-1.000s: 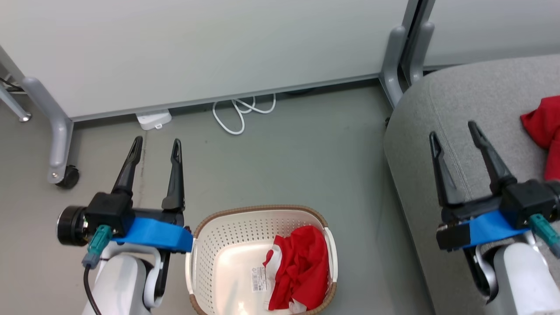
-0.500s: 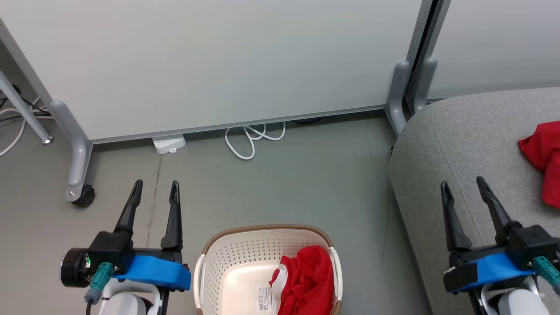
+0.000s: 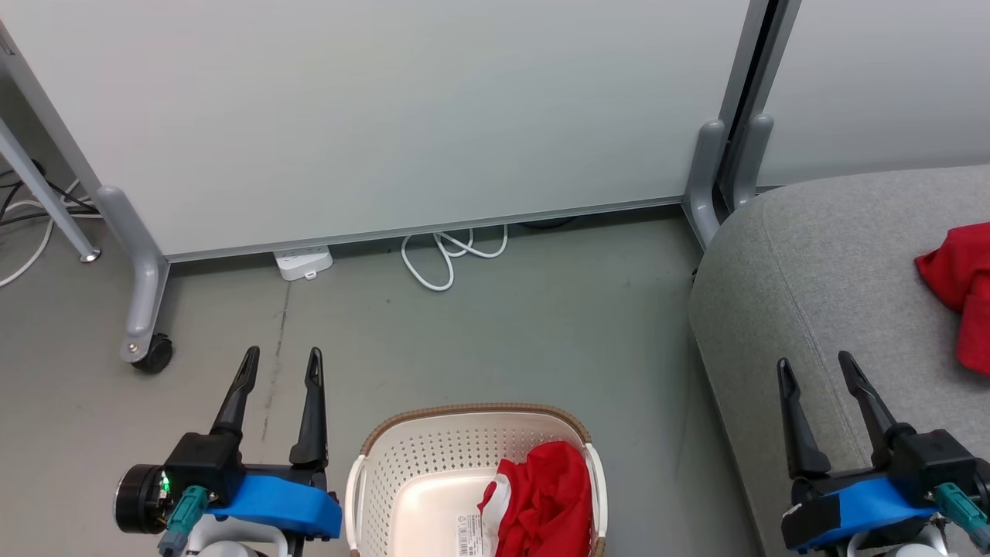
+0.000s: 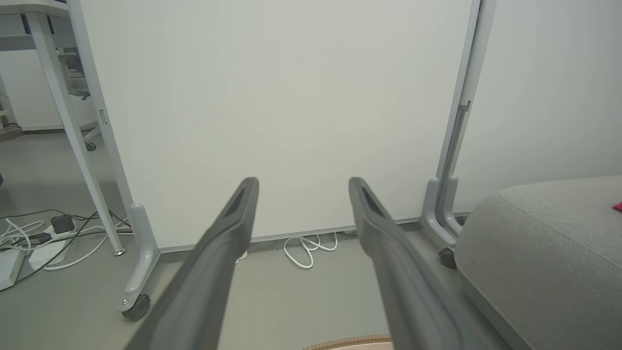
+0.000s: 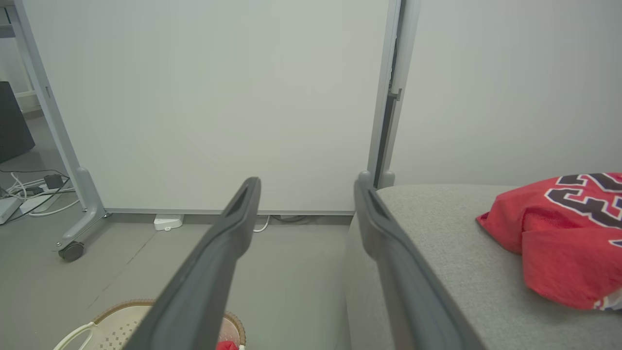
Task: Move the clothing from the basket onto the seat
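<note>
A plain red garment with white trim [image 3: 545, 499] lies bunched in the right half of the cream basket [image 3: 410, 464] on the floor at the bottom middle. A red jersey with black-and-white numbers [image 5: 559, 233] [image 3: 959, 294] rests on the grey seat [image 3: 820, 271] at the right. My left gripper [image 3: 282, 360] [image 4: 301, 182] hangs open and empty left of the basket. Over the seat's front left edge, my right gripper [image 3: 816, 363] [image 5: 306, 181] is open with nothing between its fingers.
A white partition panel [image 3: 387, 108] on grey legs with a castor [image 3: 151, 352] stands behind. A white power strip [image 3: 303, 261] and a coiled white cable [image 3: 448, 255] lie at its foot. Table legs and more cables [image 4: 43, 238] are at the far left.
The head view has tilted up, so the basket and both grippers sit lower in the picture. Both grippers stay open and empty.
</note>
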Motion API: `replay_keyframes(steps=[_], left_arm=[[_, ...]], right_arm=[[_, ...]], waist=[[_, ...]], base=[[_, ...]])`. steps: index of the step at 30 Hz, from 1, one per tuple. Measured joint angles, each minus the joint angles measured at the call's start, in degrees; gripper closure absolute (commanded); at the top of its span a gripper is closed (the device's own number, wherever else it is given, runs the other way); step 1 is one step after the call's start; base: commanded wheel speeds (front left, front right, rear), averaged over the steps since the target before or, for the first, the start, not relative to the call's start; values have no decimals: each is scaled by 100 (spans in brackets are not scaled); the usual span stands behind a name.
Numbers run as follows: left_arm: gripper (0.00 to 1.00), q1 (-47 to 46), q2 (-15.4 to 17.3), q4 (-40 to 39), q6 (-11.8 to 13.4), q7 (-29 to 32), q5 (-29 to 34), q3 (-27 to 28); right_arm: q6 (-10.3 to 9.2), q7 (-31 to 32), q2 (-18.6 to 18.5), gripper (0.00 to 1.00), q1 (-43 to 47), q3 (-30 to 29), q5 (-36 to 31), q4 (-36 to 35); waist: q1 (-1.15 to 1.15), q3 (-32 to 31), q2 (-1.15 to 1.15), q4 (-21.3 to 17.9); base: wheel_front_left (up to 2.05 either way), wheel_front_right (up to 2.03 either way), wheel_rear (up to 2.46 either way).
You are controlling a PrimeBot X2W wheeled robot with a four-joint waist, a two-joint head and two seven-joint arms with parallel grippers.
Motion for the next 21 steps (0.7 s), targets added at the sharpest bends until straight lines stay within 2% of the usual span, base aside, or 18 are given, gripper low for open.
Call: replay_keyframes(steps=[16, 21], left_arm=[[0, -8, -42, 48, -7, 0, 55, 11], [0, -248, -36, 196, -14, 0, 67, -345]], right_arm=[[0, 0, 31, 0, 11, 43, -60, 32], [0, 0, 25, 0, -65, 118, -57, 47]], waist=[[0, 56, 0, 9], [0, 178, 0, -52]], base=[[0, 0, 0], [0, 0, 0]])
